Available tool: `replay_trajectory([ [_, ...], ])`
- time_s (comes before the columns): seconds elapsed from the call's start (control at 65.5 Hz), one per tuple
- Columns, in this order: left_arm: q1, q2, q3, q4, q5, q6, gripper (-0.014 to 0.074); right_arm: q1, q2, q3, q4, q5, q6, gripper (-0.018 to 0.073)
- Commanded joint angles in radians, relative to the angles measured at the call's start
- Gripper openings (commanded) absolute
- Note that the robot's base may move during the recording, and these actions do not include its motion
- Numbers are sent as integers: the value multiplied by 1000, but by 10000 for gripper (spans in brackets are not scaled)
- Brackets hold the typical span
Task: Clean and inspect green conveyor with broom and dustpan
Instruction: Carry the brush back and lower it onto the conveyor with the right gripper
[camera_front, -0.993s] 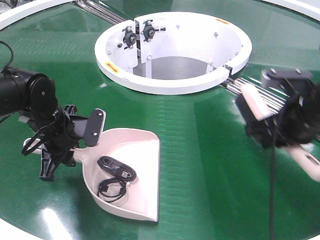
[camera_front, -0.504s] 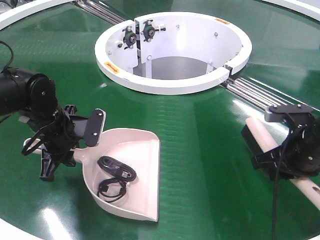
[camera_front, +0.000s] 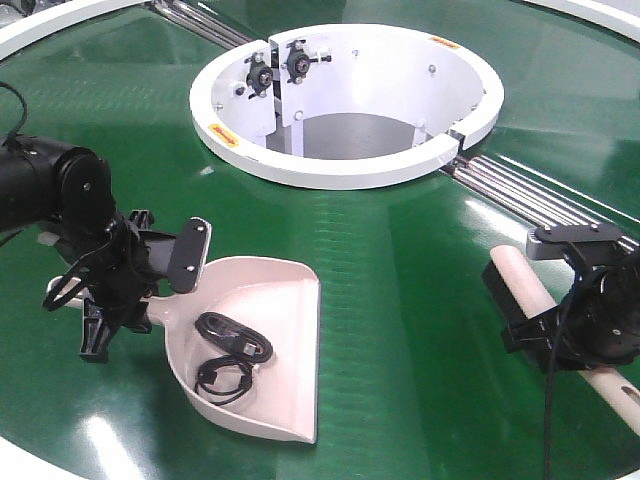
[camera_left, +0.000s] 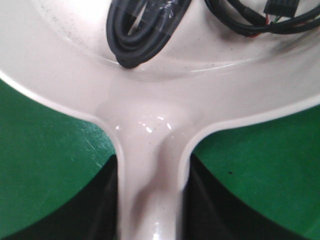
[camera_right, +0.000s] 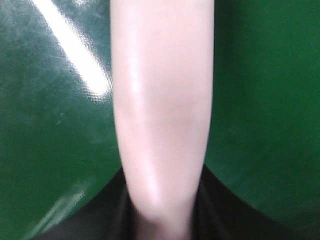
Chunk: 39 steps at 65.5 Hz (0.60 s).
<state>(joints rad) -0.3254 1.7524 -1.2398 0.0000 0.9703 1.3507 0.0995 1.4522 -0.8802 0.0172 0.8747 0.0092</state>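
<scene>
Front-facing view, nearest edge first: the white rim (camera_front: 22, 455) curves across the bottom left corner. Just beyond it the dustpan (camera_front: 275, 300) lies flat on the glossy green conveyor (camera_front: 400, 300). Its wide straight mouth faces right, its raised curved back sits to the left, and its handle runs up-left into the left gripper (camera_front: 140, 300).

The left wrist view is clear on the grip: the left gripper (camera_left: 152, 210) is pinching the pale pink-beige handle, with a black finger pressed against each side. Inside the scoop are two black cables (camera_front: 235, 340). One is a tight bundled coil and the other a looser loop.

To the right of the dustpan's mouth there is a broad stretch of bare belt before the broom (camera_front: 520, 275) on the right side. The broom slants, head up-left with dark bristles on its underside, handle running down-right off the frame edge. Whether the bristles touch the belt, I can't tell.

The right gripper (camera_front: 570, 335) is wrapped around the broom's shaft. In the right wrist view the right gripper (camera_right: 160, 220) is clamped on the smooth pale handle, with green belt on both sides of it.

Further back, steel rollers (camera_front: 520, 195) cut diagonally from the white ring (camera_front: 340, 170) toward the right edge, just behind the right arm. The ring's opening is deep, with black fittings on its inner wall. Past it there is more green belt, then the far rim (camera_front: 40, 30).
</scene>
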Motion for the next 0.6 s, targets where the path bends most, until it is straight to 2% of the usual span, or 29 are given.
replay_trajectory([
  [0.0, -11, -45, -27, -14, 5, 7, -6, -5, -26, -24, -6, -31, -9, 68],
  [0.428, -10, -45, -27, -28, 31, 6, 11, -5, -26, -24, -2, -23, -9, 213],
  [0.581, -9, -45, -27, -30, 30, 6, 64, -5, -26, -24, -3, -22, -9, 294],
])
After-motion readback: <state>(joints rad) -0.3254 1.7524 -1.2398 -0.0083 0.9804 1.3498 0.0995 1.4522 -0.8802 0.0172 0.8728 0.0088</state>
